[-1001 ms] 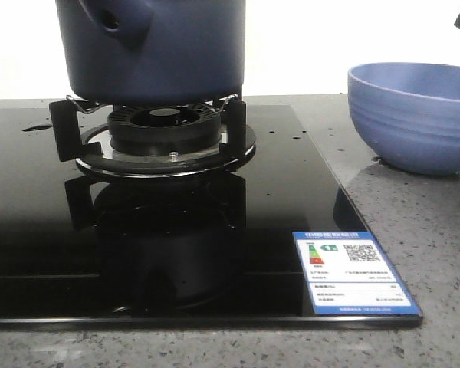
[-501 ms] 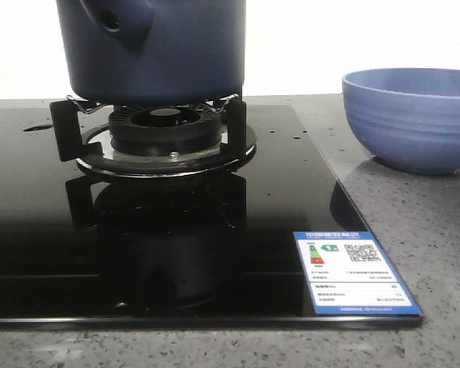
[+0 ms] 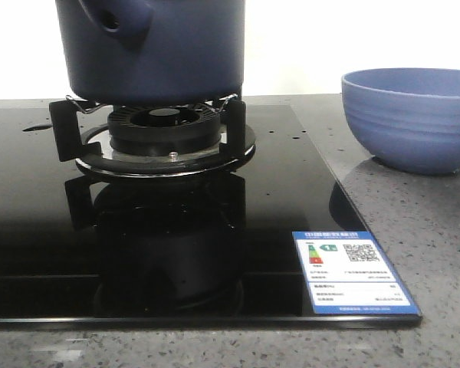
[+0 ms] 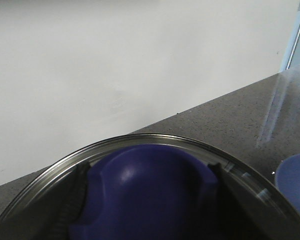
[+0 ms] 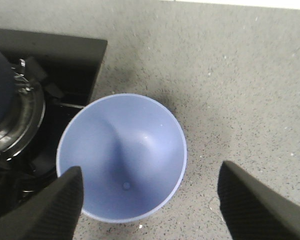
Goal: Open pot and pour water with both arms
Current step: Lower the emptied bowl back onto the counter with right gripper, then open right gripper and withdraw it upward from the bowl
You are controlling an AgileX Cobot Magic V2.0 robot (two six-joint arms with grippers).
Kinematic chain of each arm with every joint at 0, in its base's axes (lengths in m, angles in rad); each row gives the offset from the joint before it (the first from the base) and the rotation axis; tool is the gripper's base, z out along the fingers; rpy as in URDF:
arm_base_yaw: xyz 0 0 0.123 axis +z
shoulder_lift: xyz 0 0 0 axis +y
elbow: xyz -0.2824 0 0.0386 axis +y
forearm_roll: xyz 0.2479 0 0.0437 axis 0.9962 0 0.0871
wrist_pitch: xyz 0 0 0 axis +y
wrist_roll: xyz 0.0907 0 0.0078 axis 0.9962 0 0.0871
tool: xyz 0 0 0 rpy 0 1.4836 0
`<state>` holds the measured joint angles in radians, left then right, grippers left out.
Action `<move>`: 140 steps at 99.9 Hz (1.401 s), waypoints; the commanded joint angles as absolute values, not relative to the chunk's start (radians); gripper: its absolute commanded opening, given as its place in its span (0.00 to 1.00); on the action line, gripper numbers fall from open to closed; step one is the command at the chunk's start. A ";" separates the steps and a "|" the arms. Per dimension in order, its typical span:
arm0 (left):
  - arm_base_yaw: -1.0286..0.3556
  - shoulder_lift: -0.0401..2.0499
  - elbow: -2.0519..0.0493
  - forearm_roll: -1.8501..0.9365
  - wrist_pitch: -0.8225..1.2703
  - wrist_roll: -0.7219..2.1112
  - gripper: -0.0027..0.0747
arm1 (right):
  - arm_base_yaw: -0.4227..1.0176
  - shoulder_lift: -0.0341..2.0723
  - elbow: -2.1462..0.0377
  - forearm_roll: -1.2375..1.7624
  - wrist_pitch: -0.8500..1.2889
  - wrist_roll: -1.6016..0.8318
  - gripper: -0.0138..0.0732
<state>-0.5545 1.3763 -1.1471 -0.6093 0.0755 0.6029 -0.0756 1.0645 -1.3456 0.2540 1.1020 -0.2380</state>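
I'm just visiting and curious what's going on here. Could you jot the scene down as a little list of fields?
pot: dark blue, on the burner of a black stove
lid: metal-rimmed, blue knob, close under the left wrist camera
bowl: lighter blue, on the grey counter right of the stove; looks empty
left tool: fingers either side of the lid knob; grip unclear
right tool: open, above the bowl
sticker: on the stove's front right corner

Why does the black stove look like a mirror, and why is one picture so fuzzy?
Front view: the glossy stove top reflects the burner, and the background glares white. Left wrist view: the lid knob sits too close, so it blurs.
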 commanded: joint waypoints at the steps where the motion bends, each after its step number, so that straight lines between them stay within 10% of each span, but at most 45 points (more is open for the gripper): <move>1: -0.564 1.373 -1.186 -0.619 -0.063 0.604 0.56 | -0.082 1.020 -1.374 0.271 1.063 -0.245 0.74; 140: -0.566 1.423 -1.186 -0.626 0.014 0.604 0.66 | -0.082 1.005 -1.374 0.271 1.063 -0.245 0.74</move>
